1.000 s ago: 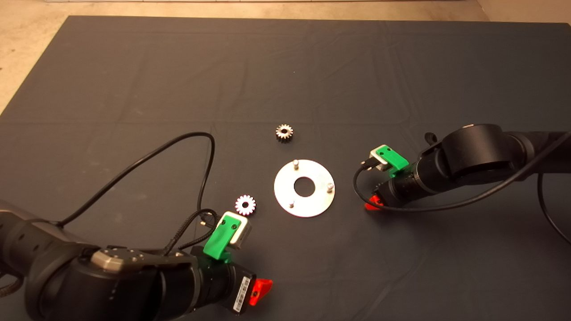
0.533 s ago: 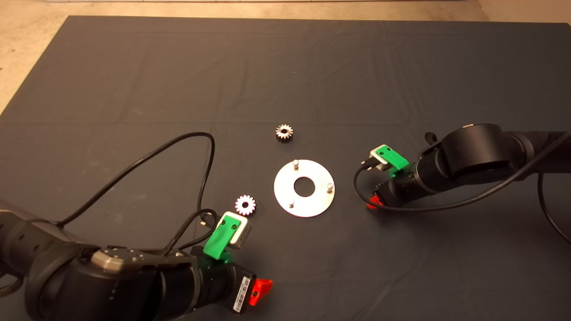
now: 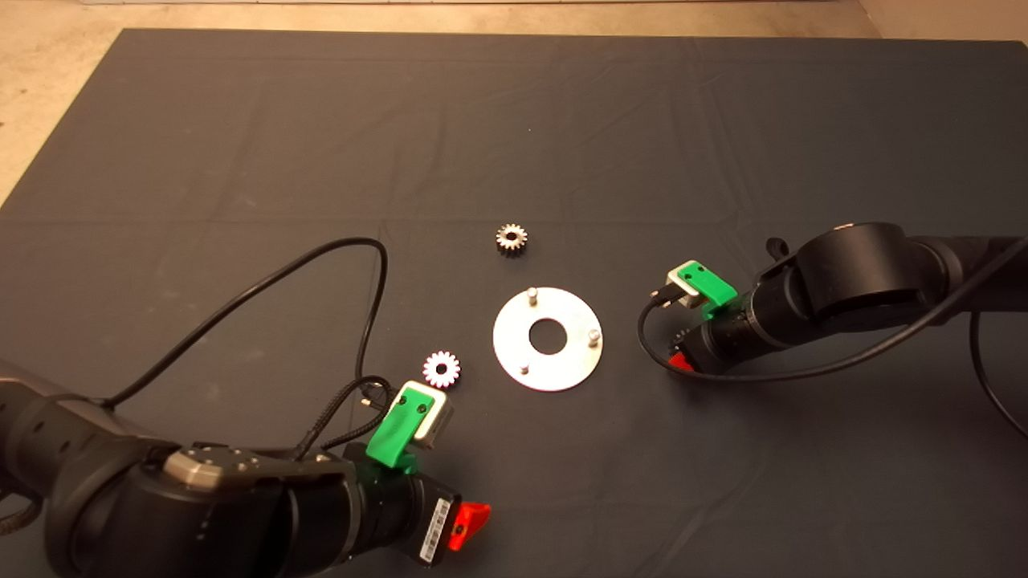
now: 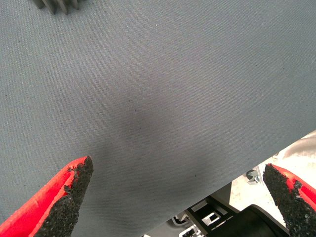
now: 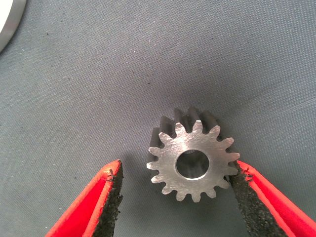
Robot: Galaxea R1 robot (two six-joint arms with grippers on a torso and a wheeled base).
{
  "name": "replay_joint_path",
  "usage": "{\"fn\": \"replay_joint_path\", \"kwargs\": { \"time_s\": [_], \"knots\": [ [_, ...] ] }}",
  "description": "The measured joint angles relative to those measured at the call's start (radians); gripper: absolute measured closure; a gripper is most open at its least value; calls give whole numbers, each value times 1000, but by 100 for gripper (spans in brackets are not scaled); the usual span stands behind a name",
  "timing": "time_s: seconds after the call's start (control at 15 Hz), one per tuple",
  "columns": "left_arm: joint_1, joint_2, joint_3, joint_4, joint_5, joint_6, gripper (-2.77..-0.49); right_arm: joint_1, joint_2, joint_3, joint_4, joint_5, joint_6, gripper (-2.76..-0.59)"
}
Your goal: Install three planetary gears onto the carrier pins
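Both pairs of red jaws stand apart. Farthest left in the head view, the left green gripper with two red fingers (image 3: 468, 522) sits low at the near edge of the dark grey cloth mat (image 3: 514, 120); its wrist view shows the fingers spread wide over bare mat with nothing between them, and the toothed edge of a gear just showing at the far border of that view. Just beyond that arm's green camera mount lies a bright silvery toothed spur gear with a centre bore (image 3: 442, 368), flat on the mat and near the left rim of the flat round shiny metal disc with a large centre hole (image 3: 566, 365). Farther back, a darker grey toothed spur gear (image 3: 511, 238) lies flat, apart from the disc's far rim. On the disc stand three short silver cylindrical pins (image 3: 531, 294), all bare, with no gear on any of them. Right of the disc, the right green gripper with red fingers (image 5: 177, 197) is down at the mat; its wrist view shows a third silvery toothed gear (image 5: 191, 161) lying flat between the open fingers, one black pad (image 5: 244, 192) touching its teeth and the other standing clear of it.
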Motion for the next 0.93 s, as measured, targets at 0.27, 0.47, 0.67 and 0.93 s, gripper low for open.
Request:
{"fn": "replay_joint_path", "kwargs": {
  "time_s": [0.27,0.47,0.67,0.93],
  "knots": [
    [0,0,0,0,0,3,-248,0,-4,0,0,0,-7,-139],
    [0,0,0,0,0,4,-248,0,-5,0,0,-3,-10,-125],
    [0,0,0,0,0,4,-248,0,-5,0,0,-3,-10,-111],
    [0,0,0,0,0,6,-248,0,-5,0,0,-3,-11,-107]
  ]
}}
